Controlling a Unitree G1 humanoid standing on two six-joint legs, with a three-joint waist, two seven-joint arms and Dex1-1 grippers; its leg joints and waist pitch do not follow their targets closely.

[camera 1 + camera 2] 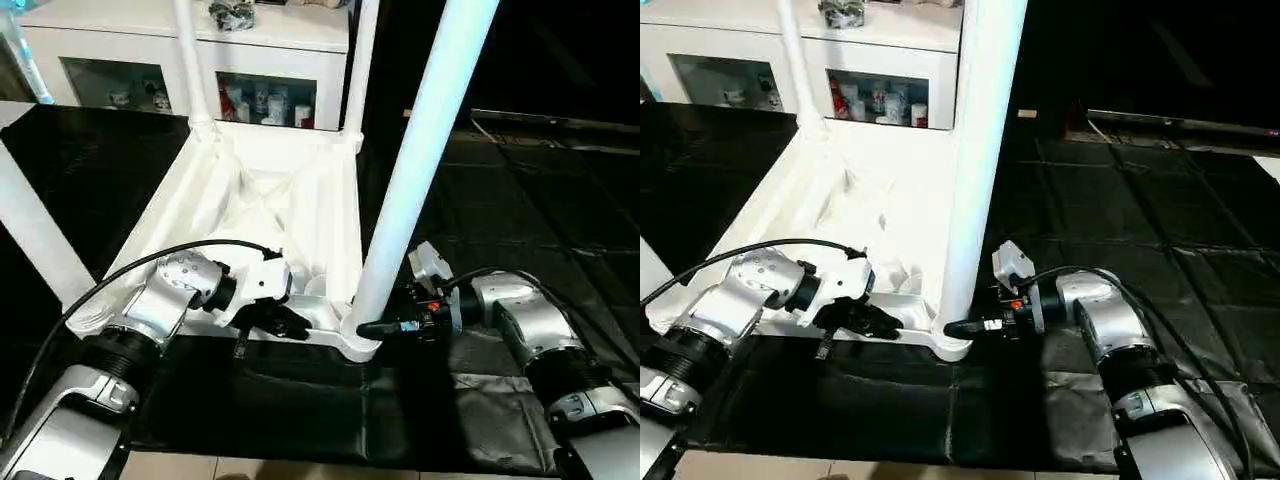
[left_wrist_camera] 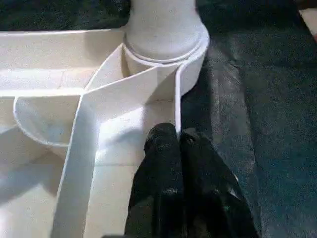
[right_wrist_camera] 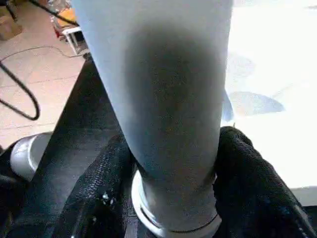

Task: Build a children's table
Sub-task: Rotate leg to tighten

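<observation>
At the near right corner of the upturned table top point(image 1: 270, 200), which lies on a black floor mat point(image 1: 300, 400), the right pincer point(image 3: 171, 198) has its fingers around the base of a leg point(image 1: 420, 170) standing in its socket. Whether they grip firmly is hard to tell. The left pincer point(image 2: 176, 148), fingers pressed together, grips the rim wall beside that corner. Steadying the top while pushing the leg straight down should seat it squarely. Farther off, two legs stand at the far corners, with a white cabinet point(image 1: 260, 60) beyond.

You can see the near leg point(image 1: 425, 150) above the frame edge, and it hides the right gripper's point(image 1: 372, 328) far finger
</observation>
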